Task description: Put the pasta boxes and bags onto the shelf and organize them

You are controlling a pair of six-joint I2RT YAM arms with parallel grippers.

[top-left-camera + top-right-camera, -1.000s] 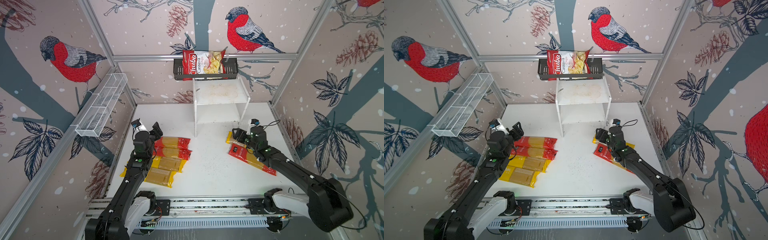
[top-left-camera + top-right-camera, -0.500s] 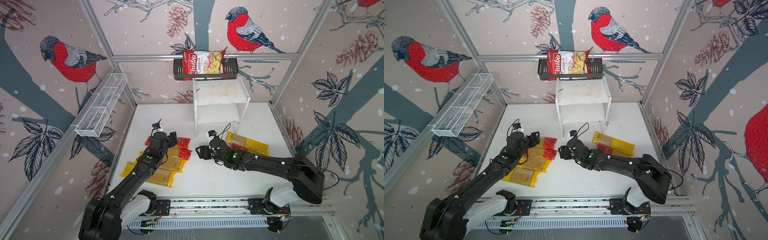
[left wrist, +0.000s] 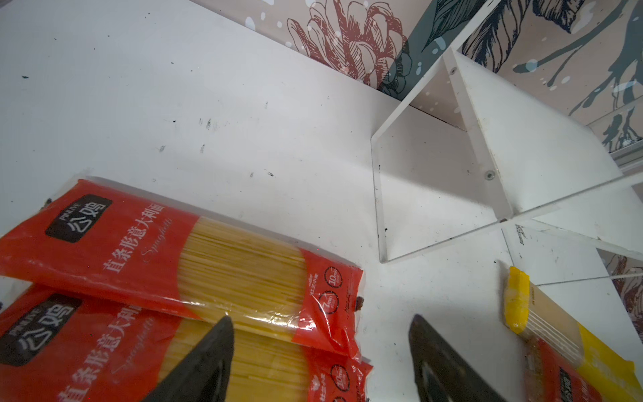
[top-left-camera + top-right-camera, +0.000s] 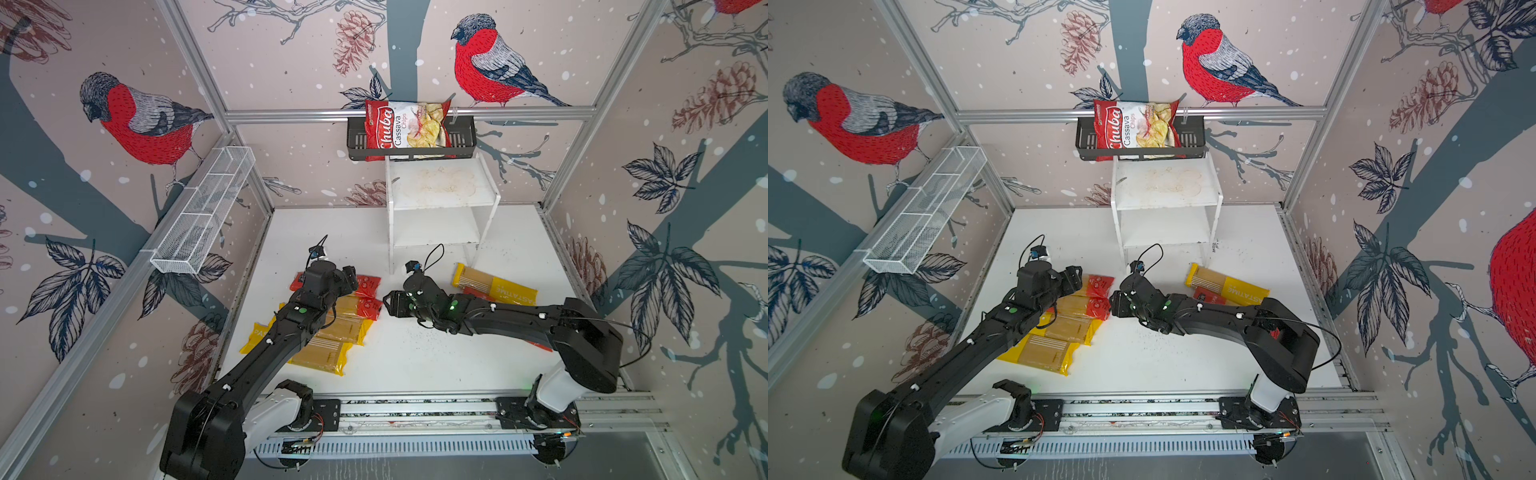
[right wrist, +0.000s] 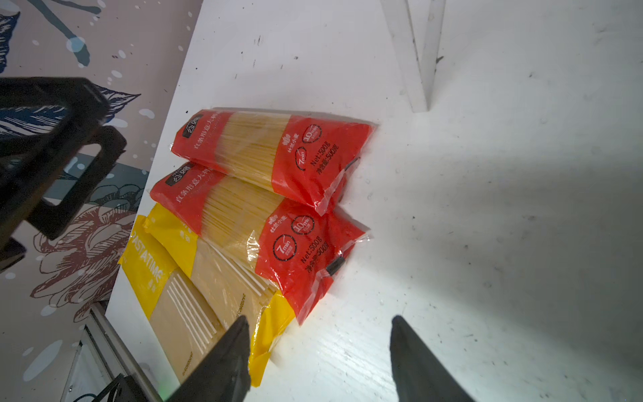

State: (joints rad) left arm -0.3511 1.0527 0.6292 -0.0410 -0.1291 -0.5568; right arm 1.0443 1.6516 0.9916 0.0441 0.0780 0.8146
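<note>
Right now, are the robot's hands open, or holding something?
Left gripper: open, holding nothing.
Right gripper: open, holding nothing.

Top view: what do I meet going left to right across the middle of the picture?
Left to right: white wire mesh basket → cluster of four spaghetti packs → right gripper → yellow PASTATIME pack.

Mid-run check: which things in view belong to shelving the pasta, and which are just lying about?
For the job:
- red-ended spaghetti packs
- yellow PASTATIME packs
- white two-tier shelf

Lying about:
- Chuba Cassava Chips bag
- black wall basket holding it
- white wire mesh basket
</note>
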